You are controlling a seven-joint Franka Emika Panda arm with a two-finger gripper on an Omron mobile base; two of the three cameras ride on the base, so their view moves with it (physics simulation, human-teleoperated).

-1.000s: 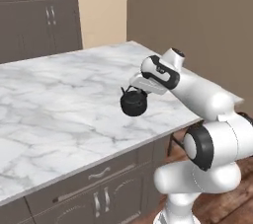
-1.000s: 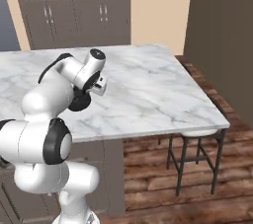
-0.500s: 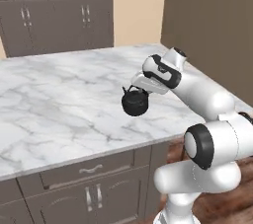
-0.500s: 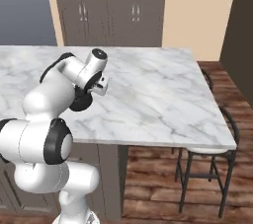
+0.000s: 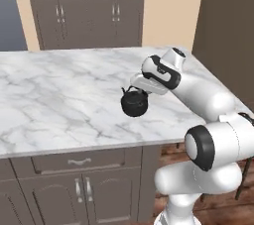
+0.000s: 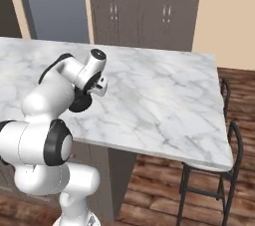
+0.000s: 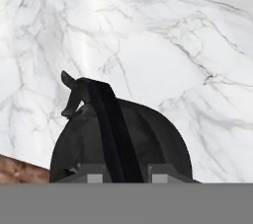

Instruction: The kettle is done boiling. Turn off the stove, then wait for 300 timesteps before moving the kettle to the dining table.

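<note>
My gripper [image 5: 137, 86] was clamped on the thin arched handle of the squat round black kettle [image 5: 134, 103], above the veined marble dining table [image 5: 59, 100].

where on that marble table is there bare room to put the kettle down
Nearly all of the dining table is bare marble: the wide stretch left of the kettle, and the far side toward the cupboards. The near right corner is crowded by the arm.

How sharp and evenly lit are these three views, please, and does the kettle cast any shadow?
Left base view: soft, flat light, no clear shadow under the kettle. Right base view: even, no glare on the dining table. Hand view: close kettle sharp, marble veins crisp.
</note>
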